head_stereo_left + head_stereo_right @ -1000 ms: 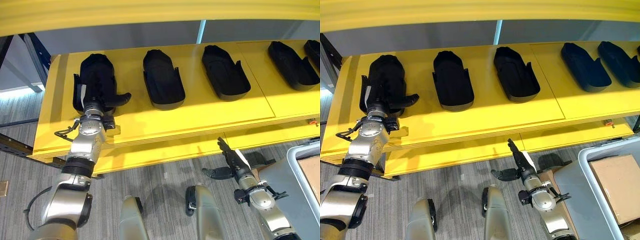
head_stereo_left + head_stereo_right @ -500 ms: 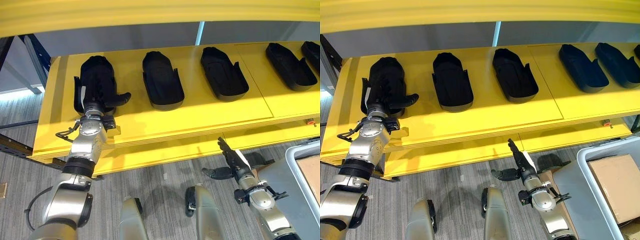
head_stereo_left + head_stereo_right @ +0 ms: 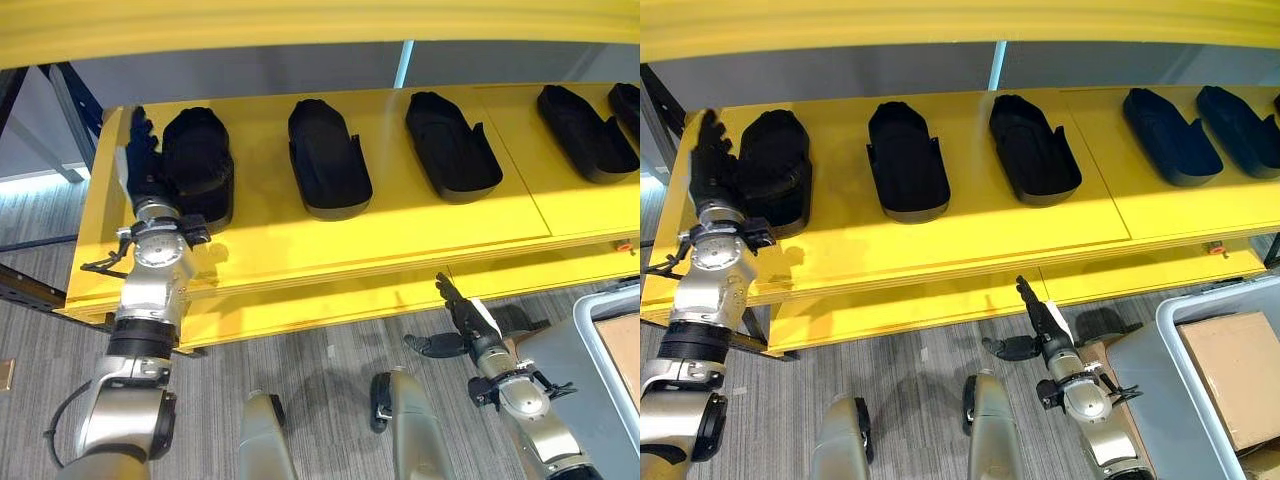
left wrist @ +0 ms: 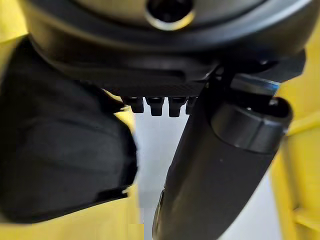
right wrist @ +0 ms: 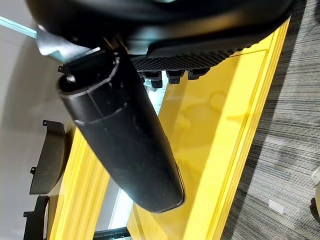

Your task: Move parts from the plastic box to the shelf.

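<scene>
Left robot hand (image 3: 140, 165) stood over the yellow shelf (image 3: 300, 250) at its left end, fingers straight and pointing toward the back of the shelf, holding nothing. It was just beside the left edge of the leftmost black part (image 3: 198, 165), which lay flat on the shelf board; whether the fingers touched the part's side could not be told from the head views. In the left wrist view the same part (image 4: 60, 160) showed as a dark mass close beside the thumb (image 4: 215, 170), with yellow shelf surface on both sides.

Right robot hand (image 3: 462, 325) hung low in front of the shelf's front edge, over the grey carpeted floor (image 3: 320, 370). Its fingers were straight and spread, the thumb out to the side, and it held nothing. The right wrist view showed its thumb (image 5: 125, 140) stretched out along the yellow shelf edge (image 5: 220, 130), with the fingertips short and uncurled.

More black parts lay in a row along the same shelf board, some closer together than others: a second part (image 3: 328, 160) right of the first, a third part (image 3: 452, 147) right of that, and a fourth part (image 3: 584, 132) near the right end, with the edge of another just beyond it.

At the lower right stood the grey plastic box (image 3: 1180, 390), its rim near the right arm. A brown cardboard piece (image 3: 1232, 372) lay inside it.
</scene>
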You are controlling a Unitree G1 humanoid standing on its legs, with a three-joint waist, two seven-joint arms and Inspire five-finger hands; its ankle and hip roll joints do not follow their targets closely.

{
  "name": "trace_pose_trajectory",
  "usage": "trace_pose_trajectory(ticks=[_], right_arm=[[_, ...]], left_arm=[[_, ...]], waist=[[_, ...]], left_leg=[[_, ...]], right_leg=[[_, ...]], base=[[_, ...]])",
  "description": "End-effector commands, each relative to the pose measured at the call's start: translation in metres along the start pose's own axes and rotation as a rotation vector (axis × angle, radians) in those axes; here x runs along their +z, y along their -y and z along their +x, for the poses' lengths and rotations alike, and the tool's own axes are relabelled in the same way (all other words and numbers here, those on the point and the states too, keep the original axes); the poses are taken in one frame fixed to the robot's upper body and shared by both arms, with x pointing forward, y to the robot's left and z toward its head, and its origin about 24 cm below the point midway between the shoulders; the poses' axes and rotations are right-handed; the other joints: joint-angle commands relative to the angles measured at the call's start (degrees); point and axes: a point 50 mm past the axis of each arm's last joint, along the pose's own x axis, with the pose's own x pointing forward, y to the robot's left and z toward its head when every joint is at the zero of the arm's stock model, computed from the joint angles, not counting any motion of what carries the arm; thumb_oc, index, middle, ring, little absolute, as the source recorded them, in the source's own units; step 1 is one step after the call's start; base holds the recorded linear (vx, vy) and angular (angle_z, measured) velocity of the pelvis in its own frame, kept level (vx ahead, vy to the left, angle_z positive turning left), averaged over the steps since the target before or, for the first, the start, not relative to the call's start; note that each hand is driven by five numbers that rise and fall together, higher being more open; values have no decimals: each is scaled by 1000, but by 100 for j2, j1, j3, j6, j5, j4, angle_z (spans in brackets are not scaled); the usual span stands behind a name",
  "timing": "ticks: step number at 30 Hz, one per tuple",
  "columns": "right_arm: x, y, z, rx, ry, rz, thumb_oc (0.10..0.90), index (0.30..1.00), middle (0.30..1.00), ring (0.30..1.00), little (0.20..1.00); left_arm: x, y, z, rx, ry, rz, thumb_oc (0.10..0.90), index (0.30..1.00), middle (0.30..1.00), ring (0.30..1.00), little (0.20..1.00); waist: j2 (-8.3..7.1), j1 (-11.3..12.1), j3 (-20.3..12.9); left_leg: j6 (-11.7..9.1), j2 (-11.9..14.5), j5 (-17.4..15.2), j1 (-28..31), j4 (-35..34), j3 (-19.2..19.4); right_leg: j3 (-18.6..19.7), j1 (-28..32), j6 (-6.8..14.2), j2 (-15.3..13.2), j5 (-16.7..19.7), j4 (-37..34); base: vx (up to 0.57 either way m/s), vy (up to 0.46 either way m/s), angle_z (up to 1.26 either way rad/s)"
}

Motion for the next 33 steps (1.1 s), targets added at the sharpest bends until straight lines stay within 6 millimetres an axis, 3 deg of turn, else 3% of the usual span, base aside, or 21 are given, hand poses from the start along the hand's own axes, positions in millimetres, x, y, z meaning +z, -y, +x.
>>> trace_pose_trajectory(ticks=[1,5,13,15,17,18,22,27,33], right_arm=[[39,19,4,-52,221,-49,900,1000,1000,1000,1000],[41,20,4,-44,236,-66,900,1000,1000,1000,1000],[40,20,3,-46,237,-57,900,1000,1000,1000,1000],[41,21,3,-58,245,-42,900,1000,1000,1000,1000],[41,21,3,-58,245,-42,900,1000,1000,1000,1000],[42,20,3,-66,250,-28,900,1000,1000,1000,1000],[45,20,3,-71,269,16,900,1000,1000,1000,1000],[49,24,-2,-81,308,42,900,1000,1000,1000,1000],[47,30,-13,-89,315,45,900,1000,1000,1000,1000]], left_arm=[[77,-8,4,30,396,-5,900,1000,1000,1000,1000],[100,-8,-7,-4,520,-43,900,1000,1000,1000,1000],[99,-6,-24,-91,560,-64,900,1000,1000,1000,1000],[77,-8,-37,-157,491,-141,900,1000,1000,1000,1000],[77,-8,-38,-157,491,-141,900,1000,1000,1000,1000],[61,-11,-48,-184,441,-168,900,1000,1000,1000,1000],[26,-15,-72,-239,308,-278,900,1000,1000,1000,1000],[-23,-17,-114,-313,87,-433,900,1000,1000,1000,1000],[-52,-27,-143,-325,-44,-427,900,1000,1000,1000,1000]], waist=[[125,59,-388],[159,76,-399],[184,112,-409],[204,151,-413],[204,150,-412],[208,178,-411],[221,211,-419],[309,231,-508],[375,281,-673]], left_leg=[[268,-133,441,-53,-419,-230],[278,-150,448,-68,-441,-243],[283,-168,470,-11,-508,-239],[280,-164,564,153,-730,-226],[280,-164,565,156,-732,-226],[274,-168,643,278,-919,-220],[268,-182,851,583,-1380,-165],[282,-243,1379,1349,-2563,-133],[248,-91,1977,2226,-3883,-22]], right_leg=[[206,625,342,-195,7,-463],[204,630,341,-193,22,-486],[201,689,347,-199,68,-554],[196,830,330,-185,155,-732],[196,833,330,-185,156,-733],[198,959,320,-176,227,-879],[154,1252,320,-124,398,-1267],[-23,1914,378,-21,698,-2111],[-128,2537,384,190,880,-2897]], base=[[0,0,0],[0,0,0],[0,0,0],[0,0,0],[0,0,0],[0,0,0],[5,-13,0],[43,-29,5],[59,-77,-1]])
